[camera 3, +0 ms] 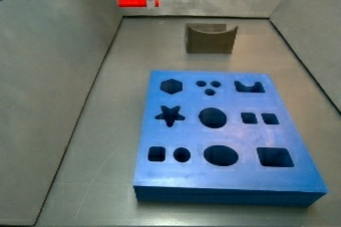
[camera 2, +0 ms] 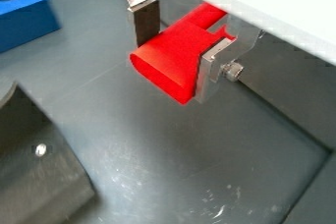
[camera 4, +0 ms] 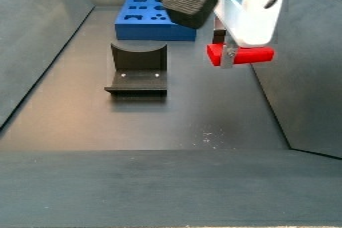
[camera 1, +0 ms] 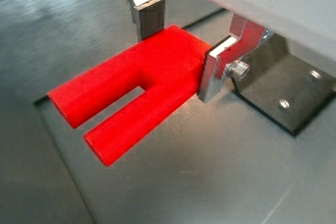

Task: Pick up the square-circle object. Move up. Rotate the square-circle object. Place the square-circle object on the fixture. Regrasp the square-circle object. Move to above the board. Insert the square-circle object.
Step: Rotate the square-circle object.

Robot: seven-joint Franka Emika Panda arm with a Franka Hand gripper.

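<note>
One square-circle object (camera 1: 132, 95) in the raised end effector (camera 1: 184, 43); one fixture (camera 3: 209, 38), one board (camera 3: 222, 134).

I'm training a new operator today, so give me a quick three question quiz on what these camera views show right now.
1. True or false: the gripper is shut on the square-circle object.
2. Is the square-circle object on the floor, on the fixture, or in the air?
3. Multiple choice: the holes of the board are A) all empty, B) one filled with the red piece.

Key
1. True: both fingers press its sides in both wrist views.
2. In the air, beside the fixture, as a side view shows.
3. A.
</note>
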